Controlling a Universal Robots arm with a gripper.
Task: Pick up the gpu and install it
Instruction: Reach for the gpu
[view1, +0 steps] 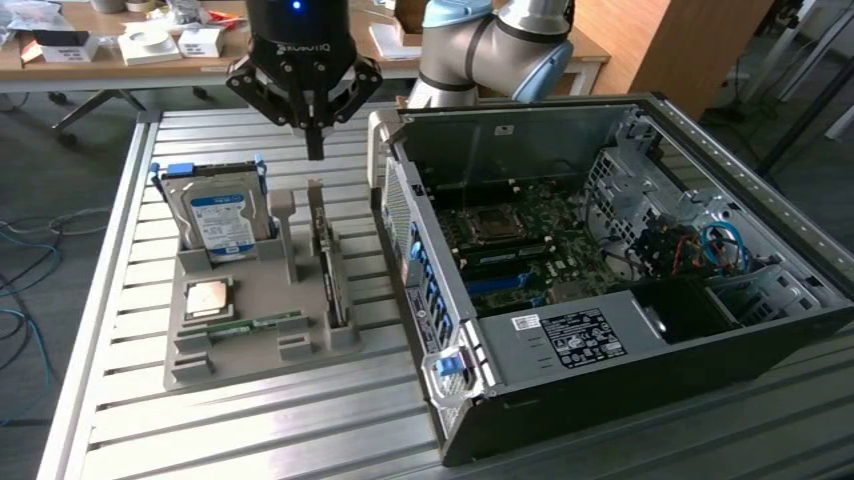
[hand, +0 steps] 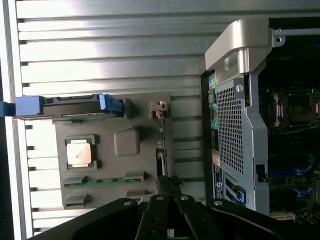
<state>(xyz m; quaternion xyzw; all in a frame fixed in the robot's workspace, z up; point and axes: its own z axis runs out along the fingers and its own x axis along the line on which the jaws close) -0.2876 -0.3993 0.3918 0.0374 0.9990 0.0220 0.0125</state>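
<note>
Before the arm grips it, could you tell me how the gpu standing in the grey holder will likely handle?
The gpu is a thin card standing on edge in the holder, so probably stiff and light, yet apt to tip if unsupported. Its exposed board looks fragile.

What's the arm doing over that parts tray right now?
The tool hangs shut and empty above the gpu, which stands on edge in its slot in the grey parts tray, beside the hard drive. Nothing is picked up yet. The open computer case sits at the exterior view's right, the gpu not yet in it.
</note>
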